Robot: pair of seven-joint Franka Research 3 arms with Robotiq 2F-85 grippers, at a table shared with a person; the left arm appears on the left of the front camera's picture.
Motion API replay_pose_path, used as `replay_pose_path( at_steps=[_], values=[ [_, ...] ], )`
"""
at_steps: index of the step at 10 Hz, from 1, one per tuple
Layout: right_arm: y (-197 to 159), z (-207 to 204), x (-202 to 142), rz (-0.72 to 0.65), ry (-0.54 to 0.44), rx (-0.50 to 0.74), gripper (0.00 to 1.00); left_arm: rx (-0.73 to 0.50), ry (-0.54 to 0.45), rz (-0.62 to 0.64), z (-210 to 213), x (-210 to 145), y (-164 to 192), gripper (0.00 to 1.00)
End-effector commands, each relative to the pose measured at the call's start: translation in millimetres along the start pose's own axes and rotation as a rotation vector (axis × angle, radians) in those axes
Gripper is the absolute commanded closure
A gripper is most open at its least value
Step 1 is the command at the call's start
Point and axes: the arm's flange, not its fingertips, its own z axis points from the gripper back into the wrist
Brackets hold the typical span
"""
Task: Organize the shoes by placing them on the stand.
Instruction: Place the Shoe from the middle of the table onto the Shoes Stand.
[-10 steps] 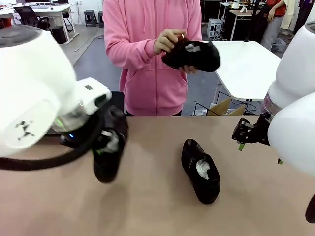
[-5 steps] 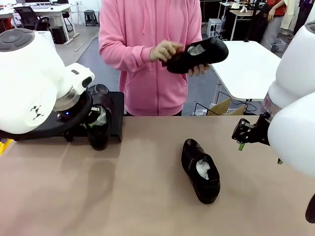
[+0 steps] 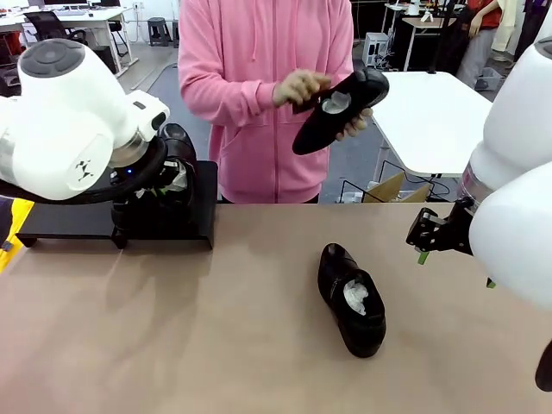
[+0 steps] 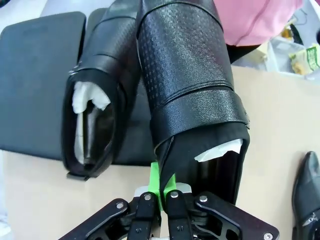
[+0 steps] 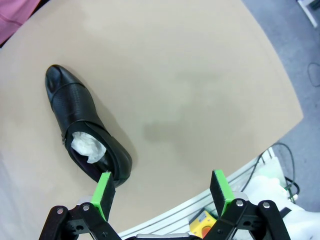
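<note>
Shoe [image 4: 185,80] now over stand [image 3: 60,221] (tan table [image 3: 259,354])

1. Front view: the left arm [image 3: 78,129] hides the left gripper [image 4: 160,184], part of the held shoe [image 3: 178,159] and the middle of the stand [image 3: 60,222].
2. Left wrist view: the held shoe's toe is cut by the top edge, and its heel wall covers part of the fingers. The table shoe [image 4: 306,192] is cut by the right edge.
3. Right wrist view: the table shoe's heel end sits behind 1 green pad [image 5: 103,192] of the right gripper [image 5: 162,192].
4. Front view: a dark thing [image 3: 545,366] at the right edge is cut off, can't tell what.
</note>
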Motion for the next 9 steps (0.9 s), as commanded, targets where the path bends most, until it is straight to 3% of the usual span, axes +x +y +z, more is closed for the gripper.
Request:
replay_pose_path(
  at_steps=[1, 9],
  values=[
    [0, -1, 2, 0.005, 0.002, 0.017, 0.0, 0.002, -0.02, -0.009, -16, 13, -18, 1.0],
    [0, -1, 2, 0.005, 0.002, 0.017, 0.0, 0.04, 0.016, 0.033, -53, 18, -5, 0.97]
  ],
)
